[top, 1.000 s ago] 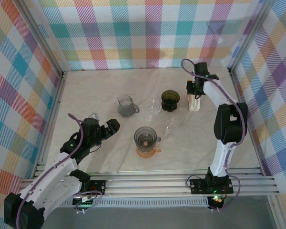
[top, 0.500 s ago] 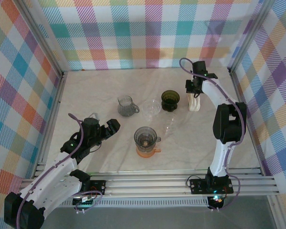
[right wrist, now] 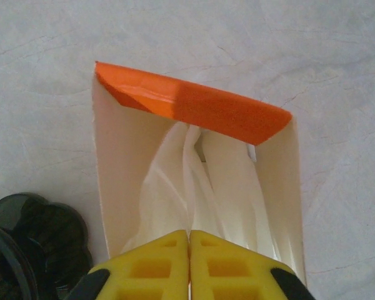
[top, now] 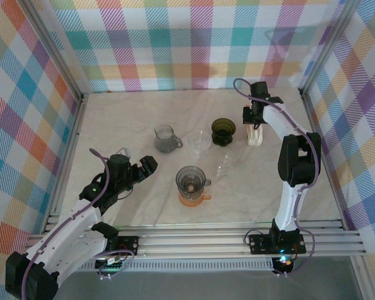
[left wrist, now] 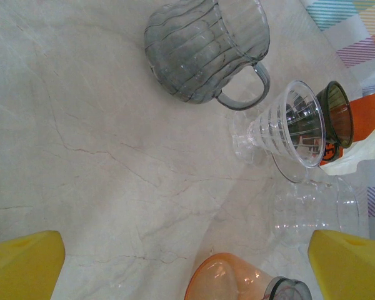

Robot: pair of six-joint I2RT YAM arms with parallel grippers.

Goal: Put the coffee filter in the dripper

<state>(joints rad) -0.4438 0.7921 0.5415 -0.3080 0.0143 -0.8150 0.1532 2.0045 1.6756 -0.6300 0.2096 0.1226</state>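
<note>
White coffee filters (right wrist: 194, 181) stand bunched in a cream holder with an orange front (right wrist: 194, 109), at the back right of the table (top: 254, 134). My right gripper (right wrist: 189, 240) is over the holder (top: 255, 120), its yellow fingers pressed together on the top edge of one filter. A dark green dripper (top: 223, 131) stands just left of the holder and shows at the lower left of the right wrist view (right wrist: 37, 240). A clear ribbed dripper (left wrist: 287, 125) lies beside it. My left gripper (top: 149, 166) hangs open over the near left table, holding nothing.
A grey ribbed pitcher (top: 166, 139) stands left of centre. A grey funnel on an orange base (top: 192, 184) stands at the near centre, with a clear glass (top: 222, 164) to its right. Plaid walls close in the table on three sides.
The right gripper's jaws have closed on the filter and it has stayed in place over the holder. The left arm has not moved.
</note>
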